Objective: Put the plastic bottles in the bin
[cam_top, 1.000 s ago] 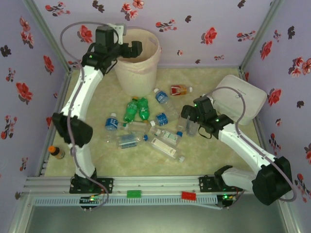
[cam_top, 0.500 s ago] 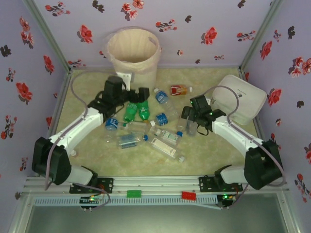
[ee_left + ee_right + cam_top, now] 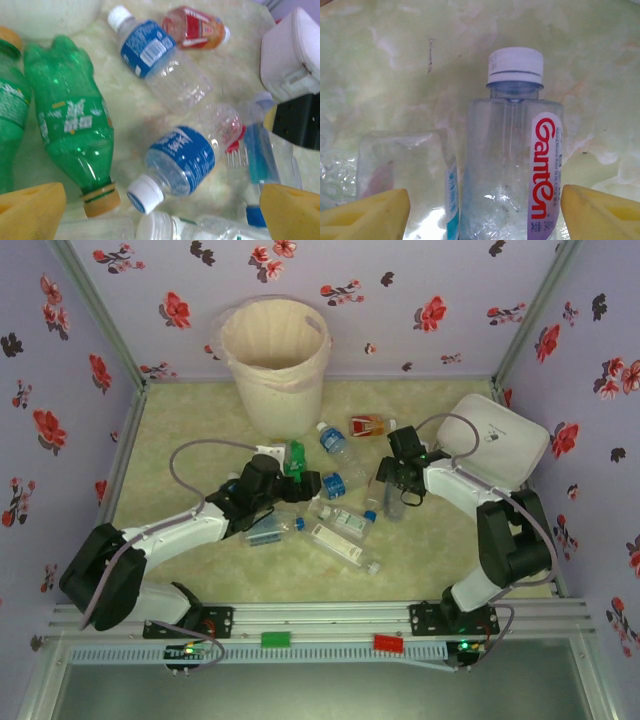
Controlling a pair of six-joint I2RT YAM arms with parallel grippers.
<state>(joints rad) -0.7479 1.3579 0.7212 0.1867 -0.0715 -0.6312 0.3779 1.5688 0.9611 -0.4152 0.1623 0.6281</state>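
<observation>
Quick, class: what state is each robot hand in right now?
Left hand: open, holding nothing.
Right hand: open, set around a clear bottle.

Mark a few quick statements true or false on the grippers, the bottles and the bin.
The bin stands upright at the far edge of the table. True.
The left gripper hangs over the bin. False: it is low over the bottle pile, jaws open.
The right gripper straddles a clear white-capped bottle. True.
The orange-red bottle lies inside the bin. False: it lies on the table.
</observation>
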